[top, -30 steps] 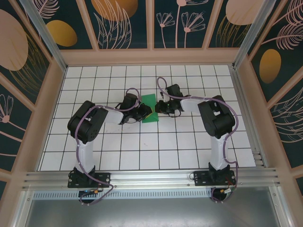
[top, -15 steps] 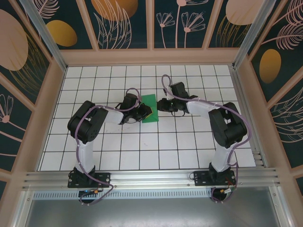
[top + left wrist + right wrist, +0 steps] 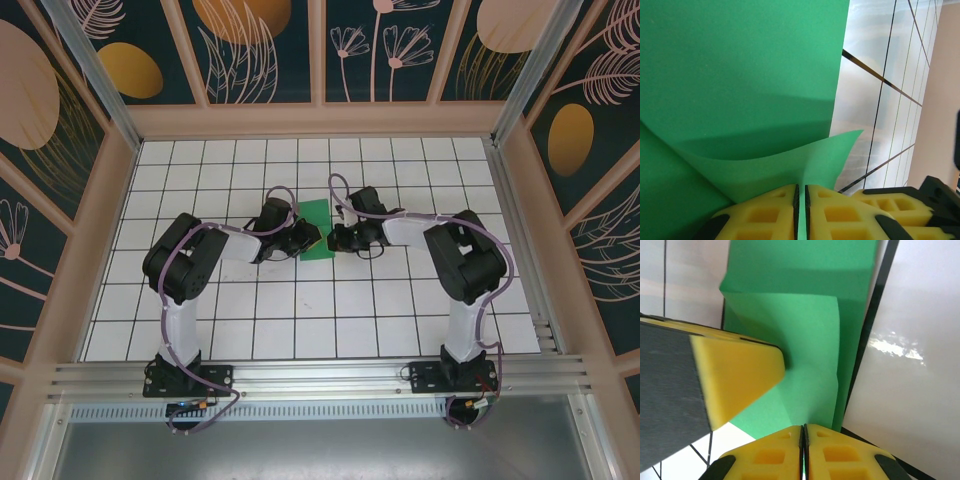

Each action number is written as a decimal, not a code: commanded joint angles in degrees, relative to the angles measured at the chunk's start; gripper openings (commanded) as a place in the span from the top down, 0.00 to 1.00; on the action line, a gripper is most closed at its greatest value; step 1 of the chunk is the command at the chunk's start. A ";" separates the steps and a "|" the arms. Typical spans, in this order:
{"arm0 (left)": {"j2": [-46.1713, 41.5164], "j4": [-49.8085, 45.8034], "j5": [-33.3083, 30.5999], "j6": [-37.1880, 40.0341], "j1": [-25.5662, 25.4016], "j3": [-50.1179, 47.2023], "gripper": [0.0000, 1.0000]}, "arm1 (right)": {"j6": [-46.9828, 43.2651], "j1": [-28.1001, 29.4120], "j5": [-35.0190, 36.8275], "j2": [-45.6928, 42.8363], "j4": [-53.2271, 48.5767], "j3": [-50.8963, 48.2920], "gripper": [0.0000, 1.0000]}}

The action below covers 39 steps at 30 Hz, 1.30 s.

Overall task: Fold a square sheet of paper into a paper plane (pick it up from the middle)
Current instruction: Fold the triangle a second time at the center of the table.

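White gridded tabletop [image 3: 400, 300], floral wall panels [image 3: 260, 40] behind. Mid-table between my arms, the square sheet of thin bright green paper [image 3: 318, 232] is lying partly folded. My left pincer [image 3: 801, 190] is clamping a curled flap. My right pincer [image 3: 803, 429] is sitting pads-together on the opposite edge, seemingly pinching it. I'm aiming to line up edges before pressing the crease, without tugging. Not seeing any readable labels or writing.

Green paper sheet [image 3: 318, 216]: partly folded, flap curling up, centre of table [image 3: 300, 320].
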 commanded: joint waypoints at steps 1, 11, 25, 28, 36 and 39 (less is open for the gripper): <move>1.25 -5.21 -2.62 1.55 -0.05 0.14 0.84 | -1.62 0.11 -1.44 1.33 -1.56 1.40 0.89; 1.18 -6.44 -3.51 1.82 -0.06 0.19 0.84 | -3.40 0.02 3.35 1.71 -5.70 0.86 0.89; 1.46 -7.27 -3.81 1.99 -0.06 0.62 0.84 | -3.97 2.57 2.84 0.03 -6.22 2.72 0.88; 1.43 -7.33 -3.80 1.97 -0.06 0.58 0.84 | -3.05 1.66 3.77 0.76 -6.03 2.24 0.89; 1.46 -7.76 -4.16 2.22 -0.06 0.75 0.84 | -2.97 0.91 7.55 -2.47 -7.99 0.54 0.89; 1.46 -7.89 -4.23 2.34 -0.06 0.85 0.84 | -3.06 0.92 8.36 -3.73 -8.59 0.65 0.89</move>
